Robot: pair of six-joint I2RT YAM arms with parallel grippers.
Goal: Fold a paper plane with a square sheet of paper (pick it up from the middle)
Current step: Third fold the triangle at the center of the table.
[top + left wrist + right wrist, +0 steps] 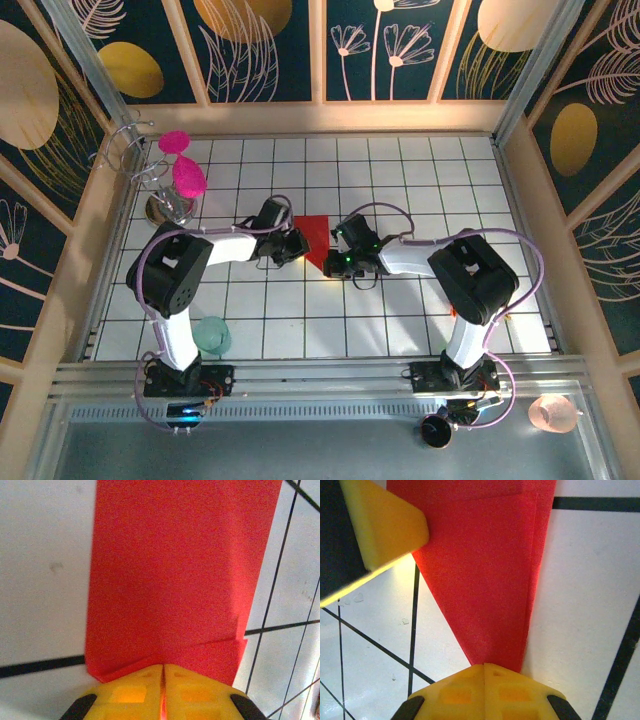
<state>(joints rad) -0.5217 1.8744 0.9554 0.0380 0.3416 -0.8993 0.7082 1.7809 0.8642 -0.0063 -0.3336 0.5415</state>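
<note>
Currently the paper plane [312,238] lies flat on the white tiled table [420,180] between the two arms, with its broad end toward the far wall and its sharp point toward the near edge. Left gripper [296,246] meets the plane's left side. In the left wrist view its yellow fingers [195,692] are drawn together, leaving only a hairline slit that shows red, at the red sheet's [175,580] near edge, where a folded flap overlaps. Pinched or merely pressed: cannot tell. Right gripper [330,265] sits at the point. In the right wrist view its fingers [455,692] are fully closed and touch the narrow tip of the paper [490,580]; whether they grip it is unclear. One left-gripper finger [385,525] rests against the plane's edge at upper left. Magenta goblets [188,176] stand at the far left, well apart from the paper.
</note>
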